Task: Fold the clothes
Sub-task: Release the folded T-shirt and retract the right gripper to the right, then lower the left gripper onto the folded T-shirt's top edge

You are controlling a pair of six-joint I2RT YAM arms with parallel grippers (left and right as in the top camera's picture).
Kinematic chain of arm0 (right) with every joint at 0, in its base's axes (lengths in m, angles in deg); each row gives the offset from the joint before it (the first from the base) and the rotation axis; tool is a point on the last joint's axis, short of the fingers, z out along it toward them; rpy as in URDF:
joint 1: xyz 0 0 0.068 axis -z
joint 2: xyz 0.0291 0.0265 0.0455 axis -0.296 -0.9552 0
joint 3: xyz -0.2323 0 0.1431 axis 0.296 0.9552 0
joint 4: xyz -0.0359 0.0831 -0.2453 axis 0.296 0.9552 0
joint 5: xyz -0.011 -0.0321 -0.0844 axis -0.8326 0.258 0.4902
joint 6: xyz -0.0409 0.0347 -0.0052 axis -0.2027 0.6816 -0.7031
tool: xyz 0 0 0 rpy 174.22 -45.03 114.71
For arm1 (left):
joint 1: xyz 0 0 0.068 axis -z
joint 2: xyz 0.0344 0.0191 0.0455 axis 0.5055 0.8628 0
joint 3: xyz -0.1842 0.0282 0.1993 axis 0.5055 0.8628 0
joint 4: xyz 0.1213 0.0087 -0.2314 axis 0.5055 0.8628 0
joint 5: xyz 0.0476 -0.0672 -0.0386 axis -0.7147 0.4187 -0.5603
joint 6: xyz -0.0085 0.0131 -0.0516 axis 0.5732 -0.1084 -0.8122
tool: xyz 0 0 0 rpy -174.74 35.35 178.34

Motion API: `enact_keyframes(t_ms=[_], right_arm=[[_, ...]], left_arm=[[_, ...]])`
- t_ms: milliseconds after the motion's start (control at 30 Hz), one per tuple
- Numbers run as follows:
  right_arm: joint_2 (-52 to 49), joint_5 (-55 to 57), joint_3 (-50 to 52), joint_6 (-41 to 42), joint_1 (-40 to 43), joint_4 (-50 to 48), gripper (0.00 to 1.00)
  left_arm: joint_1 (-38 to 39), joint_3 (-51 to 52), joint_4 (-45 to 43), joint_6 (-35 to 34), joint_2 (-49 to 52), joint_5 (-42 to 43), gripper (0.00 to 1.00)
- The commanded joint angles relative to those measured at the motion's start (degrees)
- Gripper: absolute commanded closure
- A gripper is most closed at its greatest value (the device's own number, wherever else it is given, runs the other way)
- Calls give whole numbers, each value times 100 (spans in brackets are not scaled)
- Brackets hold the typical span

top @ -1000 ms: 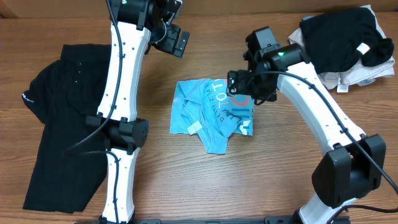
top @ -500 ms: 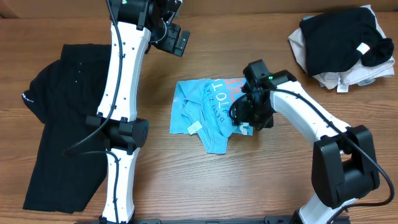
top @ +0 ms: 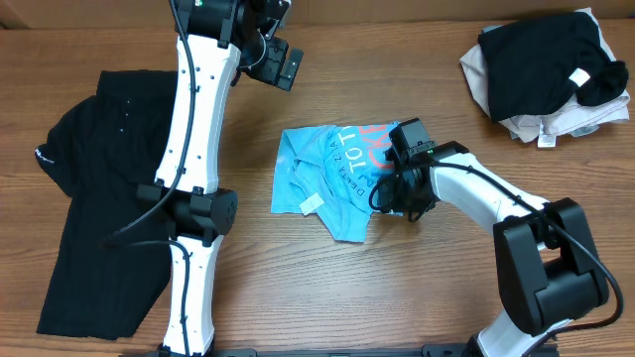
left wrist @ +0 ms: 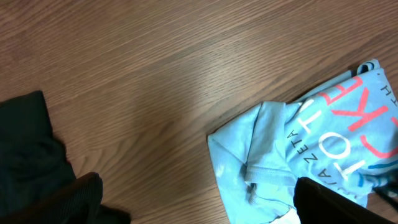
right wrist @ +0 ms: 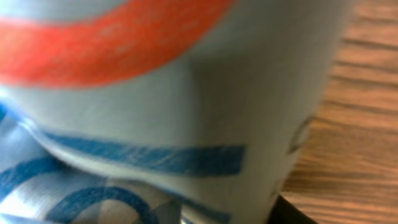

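Note:
The clothes here are a light blue T-shirt (top: 332,183) with white and pink-red lettering, lying crumpled mid-table. My right gripper (top: 395,198) is pressed down onto its right edge. In the right wrist view blue cloth (right wrist: 155,106) with an orange-red band fills the frame. Only one dark finger (right wrist: 301,214) shows at the bottom right, so the width of the jaws is hidden. My left gripper (top: 283,64) hangs high behind the shirt, open and empty. In the left wrist view its fingertips (left wrist: 78,196) are spread wide, with the shirt (left wrist: 311,137) at the lower right.
A black garment (top: 99,198) lies spread at the table's left, and its edge (left wrist: 25,143) shows in the left wrist view. A pile of black and beige clothes (top: 546,69) sits at the back right. Bare wood (top: 327,288) lies in front of the shirt.
My right gripper came forward and down from the shirt's back right corner onto its right edge, and its jaws narrowed. The left arm has not moved.

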Motion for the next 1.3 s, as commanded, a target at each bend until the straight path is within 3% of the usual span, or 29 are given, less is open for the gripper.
enact_keyframes(t_ms=[0,67,167,333,367,500,667,800,1133,1267], right_arm=[[44,411,232,-17,166,-31,85],[48,404,214,-17,343,85,96],[48,321,33,-44,743,634,96],[48,-621,-839,-728,1502,2371,96],[48,-706,-1021,-776,1617,2647,92],[48,-802,-1746,-1119,1980,3416,52],[48,-782,-2225,-1366,2142,3552,26],[44,-780,-2194,-1366,2175,2914,3],[-48,-844,-1543,-1373,2175,1985,0],[-48,-846,-1530,-1384,2177,1965,0]], left_arm=[[-61,15,37,9,-13,-20,0],[-57,15,48,9,-13,-20,0],[-57,28,46,9,-13,-20,0],[-61,79,24,28,-13,-20,0],[-61,90,15,28,-13,-20,0],[-61,205,-66,28,-13,-20,0],[-61,398,-87,31,-13,-20,0],[-61,568,-111,76,-13,-20,0],[-61,688,-138,96,-13,87,0],[26,726,55,817,-13,1436,3]])
